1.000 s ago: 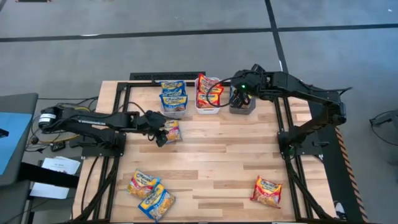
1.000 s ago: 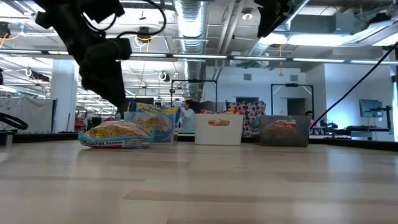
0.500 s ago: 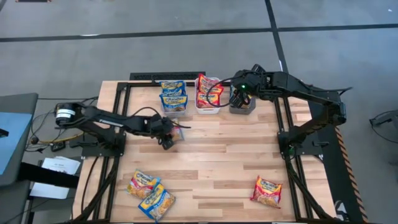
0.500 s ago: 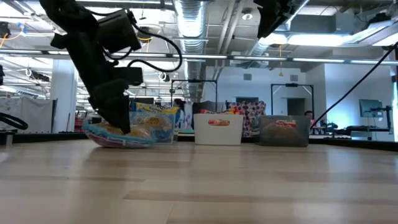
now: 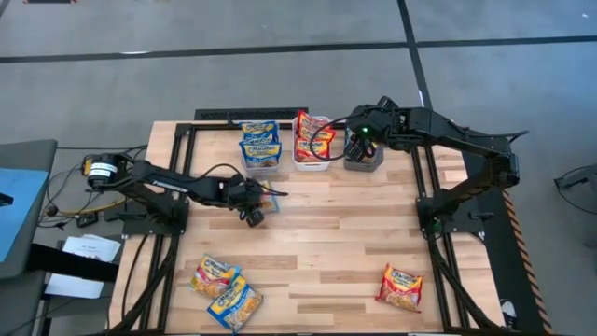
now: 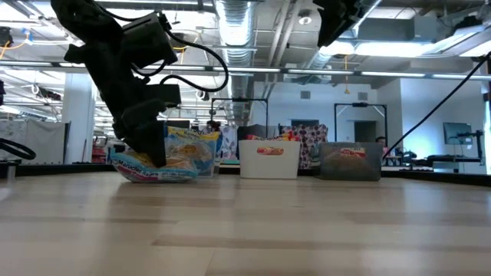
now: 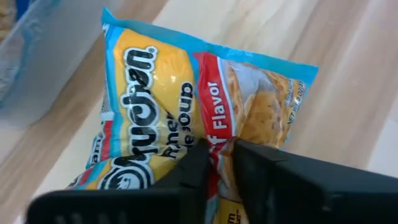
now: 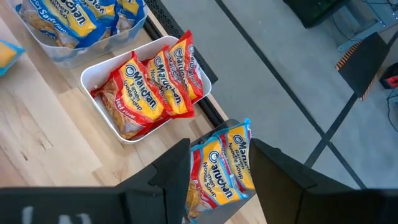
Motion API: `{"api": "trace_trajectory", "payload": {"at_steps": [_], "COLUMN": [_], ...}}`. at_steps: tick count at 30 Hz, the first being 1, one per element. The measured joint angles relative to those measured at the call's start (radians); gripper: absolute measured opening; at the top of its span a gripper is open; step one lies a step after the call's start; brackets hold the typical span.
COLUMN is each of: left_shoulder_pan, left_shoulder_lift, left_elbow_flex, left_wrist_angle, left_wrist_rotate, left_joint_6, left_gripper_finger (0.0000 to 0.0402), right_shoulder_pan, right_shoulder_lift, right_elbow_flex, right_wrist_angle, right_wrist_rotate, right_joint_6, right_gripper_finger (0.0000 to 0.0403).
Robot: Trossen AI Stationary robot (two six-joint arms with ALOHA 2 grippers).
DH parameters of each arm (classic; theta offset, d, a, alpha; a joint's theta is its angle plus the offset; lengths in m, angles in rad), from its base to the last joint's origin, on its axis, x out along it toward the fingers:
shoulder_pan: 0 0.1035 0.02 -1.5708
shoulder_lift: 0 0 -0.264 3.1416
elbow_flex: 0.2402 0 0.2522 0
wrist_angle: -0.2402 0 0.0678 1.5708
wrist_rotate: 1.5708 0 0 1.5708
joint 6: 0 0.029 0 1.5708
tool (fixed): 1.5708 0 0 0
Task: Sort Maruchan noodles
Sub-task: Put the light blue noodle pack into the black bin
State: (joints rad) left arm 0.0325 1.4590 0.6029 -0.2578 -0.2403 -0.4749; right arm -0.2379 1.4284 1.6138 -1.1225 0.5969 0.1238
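Left gripper [image 7: 221,152] pinched on a blue noodle packet [image 7: 186,106] lying flat just in front of the clear bin [image 5: 260,159], right gripper [image 8: 217,171] spread above the dark bin [image 5: 364,161], white bin [image 8: 118,112] between

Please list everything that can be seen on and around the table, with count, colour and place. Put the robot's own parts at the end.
table: one, light wood, below both arms
clear bin: one, far edge, holding at least two blue-and-yellow packets
white bin: one, beside the clear bin, holding red-and-yellow packets
dark bin: one, next to the white bin
blue-and-orange packets: two, upright in the dark bin under the right gripper
pinched packet: one, blue-and-yellow, on the table near the clear bin
front-left packets: two, mostly yellow, overlapping at the near left corner
red packet: one, near right corner
left gripper: jaws closed on the pinched packet
right gripper: jaws apart, above the dark bin
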Motion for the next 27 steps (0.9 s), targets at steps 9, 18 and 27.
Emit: {"api": "trace_trajectory", "payload": {"at_steps": [9,18,27], "left_shoulder_pan": [-0.035,-0.067,-0.092], "left_shoulder_lift": [-0.023,-0.066,-0.066], "left_elbow_flex": [0.015,0.12,0.208], "left_wrist_angle": [0.029,0.036,0.036], "left_wrist_rotate": [0.035,0.025,-0.005], "left_joint_6": [0.024,0.134,0.25], "left_gripper_finger": [0.0001,0.0001,0.0], "right_shoulder_pan": [0.0,0.0,0.006], "right_shoulder_lift": [0.0,0.0,0.0], "right_elbow_flex": [0.0,0.0,0.0], "right_wrist_angle": [0.002,0.008,-0.027], "right_wrist_rotate": [-0.018,-0.157,-0.649], "right_joint_6": [0.0,0.03,0.115], "right_gripper_finger": [0.0185,0.0185,0.0185]}}
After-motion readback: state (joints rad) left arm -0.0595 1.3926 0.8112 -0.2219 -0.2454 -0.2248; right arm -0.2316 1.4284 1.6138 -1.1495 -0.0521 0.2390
